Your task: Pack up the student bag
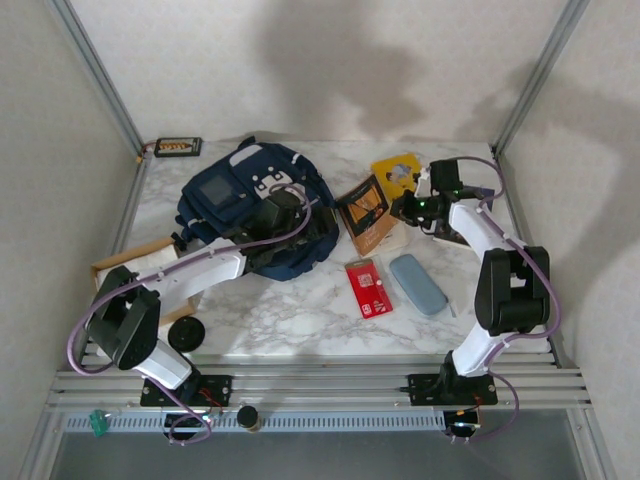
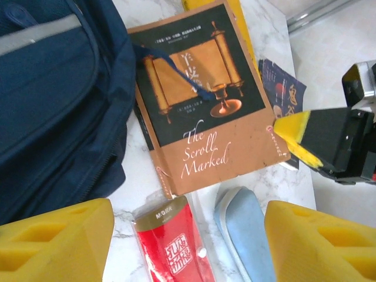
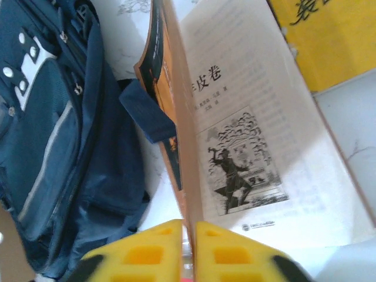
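Observation:
The student bag [image 1: 235,200] is navy blue and lies at the back left of the marble table; it also appears as the student bag [image 2: 47,106] and the student bag [image 3: 53,147]. Right of it lies a brown and black book [image 1: 365,212], titled "The Scroll Marked" [image 2: 200,100]. My right gripper [image 3: 189,247] pinches the edge of the book's front cover, lifted off the title page [image 3: 247,117]. My left gripper [image 2: 188,247] hangs open beside the bag, over a red pack [image 2: 167,241] and a grey-blue case [image 2: 247,229].
A yellow book [image 1: 395,170] lies behind the brown one, with a small dark booklet [image 2: 285,94] beside it. A black box [image 1: 178,147] sits at the back left corner. A wooden tray [image 1: 120,262] and a black round disc [image 1: 186,333] lie by the left arm.

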Motion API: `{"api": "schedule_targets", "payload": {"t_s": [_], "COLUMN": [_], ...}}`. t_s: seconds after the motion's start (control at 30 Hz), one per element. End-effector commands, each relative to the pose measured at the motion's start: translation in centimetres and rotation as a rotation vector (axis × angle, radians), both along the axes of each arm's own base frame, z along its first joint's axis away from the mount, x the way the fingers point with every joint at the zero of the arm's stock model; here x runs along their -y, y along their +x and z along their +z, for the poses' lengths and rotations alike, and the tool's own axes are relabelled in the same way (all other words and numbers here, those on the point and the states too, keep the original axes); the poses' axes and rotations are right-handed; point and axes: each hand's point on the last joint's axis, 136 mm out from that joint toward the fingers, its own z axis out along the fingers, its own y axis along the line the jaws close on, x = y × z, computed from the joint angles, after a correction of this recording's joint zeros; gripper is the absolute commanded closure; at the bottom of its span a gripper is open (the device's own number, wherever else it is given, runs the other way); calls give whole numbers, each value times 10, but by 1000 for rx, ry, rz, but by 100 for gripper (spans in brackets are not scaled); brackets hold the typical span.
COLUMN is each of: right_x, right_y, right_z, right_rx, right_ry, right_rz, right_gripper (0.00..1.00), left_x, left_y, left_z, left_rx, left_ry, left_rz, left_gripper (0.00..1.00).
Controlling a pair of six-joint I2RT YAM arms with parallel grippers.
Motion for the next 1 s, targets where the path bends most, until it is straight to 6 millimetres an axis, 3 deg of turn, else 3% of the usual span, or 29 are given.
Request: {"api": "schedule_targets", "payload": {"t_s": [0.0,0.1,0.23,0.43,0.63,0.77,0.97], "right_x": [33,41,42,38,27,13,-9], "right_y": [14,26,27,29,29,17,1], "right_z": [-10,-23,-51,-77,-99,-100,-101], "right_rx": [-2,-11,-49,-92,-136,-148,-174], "right_ry": [-53,-58,-65,-39,18,56,82], "right_rz": [-82,-88,-72,-51,-11,22,90], "right_gripper": [62,38,26,23,22,22,25], "left_x": [19,31,56,91,111,104,92], "left_y": [1,2,4,15,33,42,51], "left_z": [11,8,-5,-54,-96,-125,-149], "left_rx": [15,-2,-33,-136,-186,-228,-257], "left_ry": [-41,-68,-94,-125,-80,-18,23], "left_rz": [-24,-27,-38,-42,-36,27,66], "left_gripper": [30,30,30,31,32,35,37]}}
